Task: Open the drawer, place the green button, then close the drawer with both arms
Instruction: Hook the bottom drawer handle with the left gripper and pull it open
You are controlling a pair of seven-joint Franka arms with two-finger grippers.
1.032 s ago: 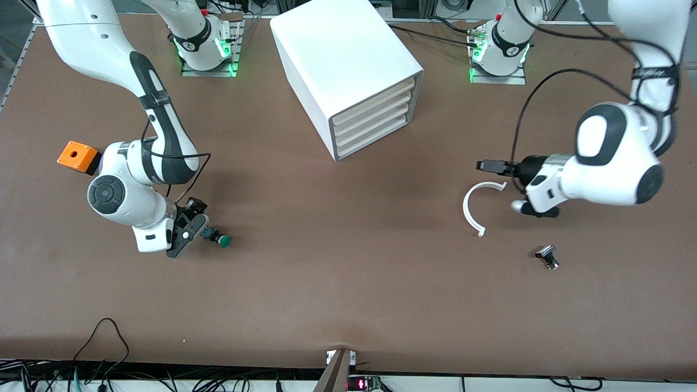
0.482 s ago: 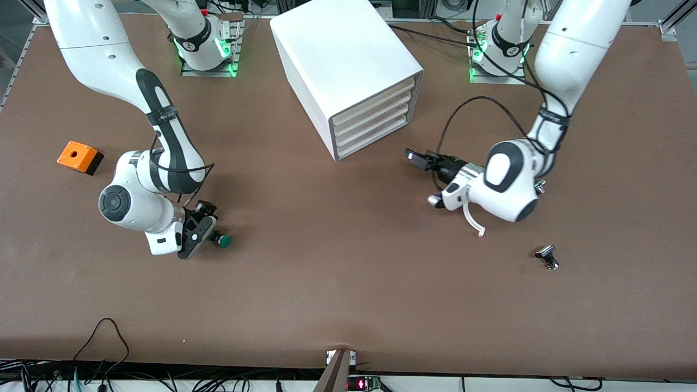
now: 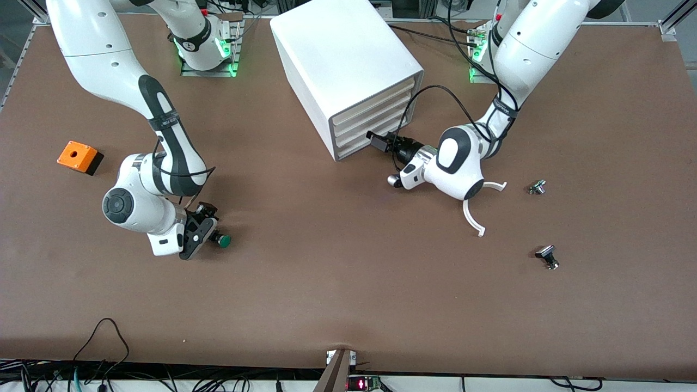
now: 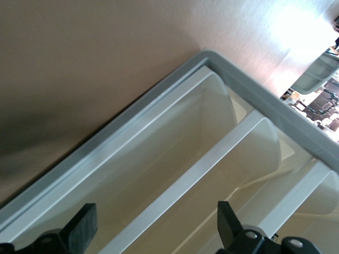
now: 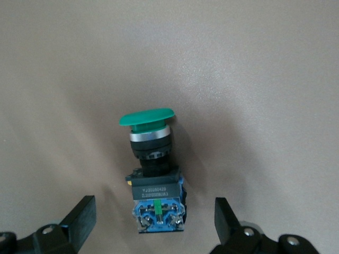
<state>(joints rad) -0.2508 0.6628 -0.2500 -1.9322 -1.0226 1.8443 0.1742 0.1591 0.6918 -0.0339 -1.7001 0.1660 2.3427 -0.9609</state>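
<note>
Your left gripper (image 3: pixel 375 139) sits right at the cabinet (image 3: pixel 348 65) front, fingers spread before the closed drawer (image 3: pixel 362 142). Your right gripper (image 3: pixel 204 231) is low at the button (image 3: pixel 220 239), fingers apart either side of its body, not clamped. The button lies on the table (image 3: pixel 348 294), toward the right arm's end.

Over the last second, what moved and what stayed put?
The left gripper swung from over the white curved piece to the front of the cabinet, open at the lowest drawer. The right gripper crept closer to the button, open, nothing grasped. A small metal part came into sight. Drawers shut; button, orange box and curved piece unmoved.
</note>
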